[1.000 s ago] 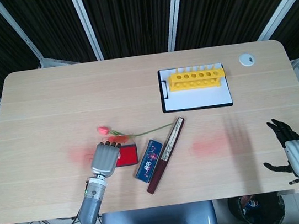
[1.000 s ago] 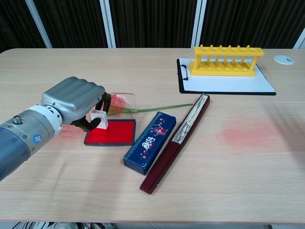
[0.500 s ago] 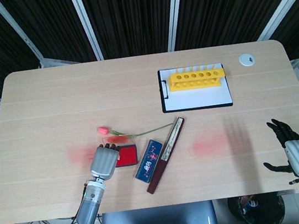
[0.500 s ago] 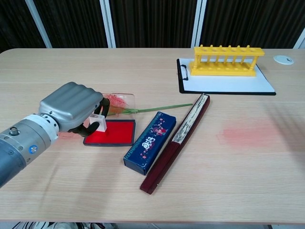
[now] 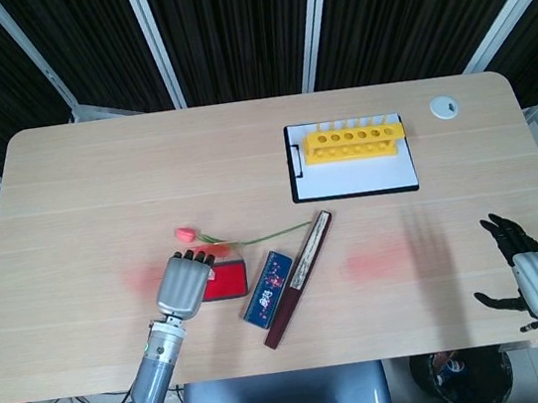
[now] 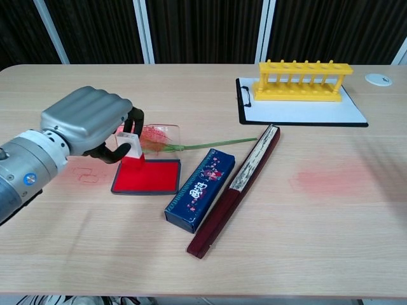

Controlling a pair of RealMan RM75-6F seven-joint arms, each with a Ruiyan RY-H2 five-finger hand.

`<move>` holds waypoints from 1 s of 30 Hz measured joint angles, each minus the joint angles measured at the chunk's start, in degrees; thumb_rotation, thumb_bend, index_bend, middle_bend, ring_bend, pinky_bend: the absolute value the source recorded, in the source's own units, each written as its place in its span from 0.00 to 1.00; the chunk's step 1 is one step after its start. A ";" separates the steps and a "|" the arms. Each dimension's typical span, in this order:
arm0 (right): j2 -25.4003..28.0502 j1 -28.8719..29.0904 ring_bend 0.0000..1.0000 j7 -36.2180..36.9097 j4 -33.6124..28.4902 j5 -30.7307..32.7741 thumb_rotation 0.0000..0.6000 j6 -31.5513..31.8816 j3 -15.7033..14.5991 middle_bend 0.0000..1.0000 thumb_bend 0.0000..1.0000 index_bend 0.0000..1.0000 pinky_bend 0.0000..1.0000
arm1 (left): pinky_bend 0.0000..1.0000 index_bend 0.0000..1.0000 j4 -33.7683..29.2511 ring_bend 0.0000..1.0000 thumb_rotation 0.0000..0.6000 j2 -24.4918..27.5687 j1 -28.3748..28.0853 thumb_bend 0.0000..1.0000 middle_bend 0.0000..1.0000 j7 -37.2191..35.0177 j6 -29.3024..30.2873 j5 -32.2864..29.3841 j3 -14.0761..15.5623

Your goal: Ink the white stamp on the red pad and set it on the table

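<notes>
My left hand [image 6: 89, 124] [image 5: 181, 284] holds the white stamp [image 6: 130, 145] between thumb and fingers, lifted a little above the left end of the red ink pad [image 6: 147, 176] [image 5: 225, 281]. In the head view the hand covers the stamp. My right hand [image 5: 537, 276] hovers over the table's right front corner with its fingers spread and nothing in it; the chest view does not show it.
A pink flower on a green stem [image 6: 191, 145] lies just behind the pad. A blue box [image 6: 200, 189] and a dark closed fan [image 6: 238, 184] lie to its right. A clipboard [image 6: 305, 111] with a yellow rack [image 6: 303, 81] stands at the back right.
My left hand pressed the stamp down on the pad, then raised it. The right hand stayed still.
</notes>
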 measured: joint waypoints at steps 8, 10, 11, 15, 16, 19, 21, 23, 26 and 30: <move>-0.04 -0.03 0.00 -0.11 0.07 -0.17 1.00 0.19 0.00 0.00 0.15 0.00 0.19 | 0.58 0.59 -1.00 0.45 1.00 4.36 2.62 0.45 0.59 -2.39 1.83 0.49 0.68; -0.07 -0.03 0.00 -0.18 0.08 -0.17 1.00 0.20 0.00 0.00 0.15 0.00 0.19 | 0.58 0.59 -0.45 0.45 1.00 5.38 3.35 0.45 0.58 -3.57 2.09 0.29 0.75; -0.07 -0.04 0.00 -0.21 0.09 -0.15 1.00 0.21 0.00 0.00 0.15 0.00 0.19 | 0.58 0.59 -0.11 0.45 1.00 5.77 3.65 0.45 0.58 -4.18 2.14 0.18 0.76; -0.11 -0.06 0.00 -0.32 0.10 -0.10 1.00 0.23 0.01 0.00 0.15 0.00 0.19 | 0.58 0.59 2.22 0.45 1.00 7.12 4.92 0.45 0.58 -7.07 2.08 -0.42 0.69; -0.13 -0.06 0.00 -0.35 0.10 -0.07 1.00 0.23 0.02 0.00 0.15 0.00 0.19 | 0.58 0.59 3.05 0.45 1.00 7.34 5.21 0.45 0.58 -7.85 2.00 -0.54 0.66; -0.15 -0.06 0.00 -0.43 0.09 -0.03 1.00 0.23 0.03 0.00 0.15 0.00 0.19 | 0.57 0.58 4.99 0.44 1.00 7.58 5.75 0.45 0.57 -9.61 1.77 -0.71 0.53; -0.16 -0.07 0.00 -0.46 0.08 0.05 1.00 0.20 0.04 0.00 0.15 0.00 0.19 | 0.57 0.58 6.45 0.44 1.00 7.56 6.05 0.45 0.57 -10.94 1.46 -0.86 0.35; -0.18 -0.08 0.00 -0.55 0.07 0.09 1.00 0.23 0.07 0.00 0.15 0.00 0.19 | 0.57 0.58 7.77 0.44 1.00 7.39 6.19 0.45 0.57 -11.97 1.18 -0.84 0.19; -0.19 -0.10 0.00 -0.62 0.06 0.14 1.00 0.24 0.08 0.00 0.15 0.00 0.19 | 0.56 0.56 10.08 0.43 1.00 6.76 6.34 0.45 0.55 -13.61 0.69 -0.53 -0.03; -0.20 -0.11 0.00 -0.68 0.04 0.18 1.00 0.24 0.10 0.00 0.15 0.00 0.19 | 0.56 0.55 12.60 0.42 1.00 5.56 6.45 0.45 0.54 -14.93 -0.14 -0.20 -0.26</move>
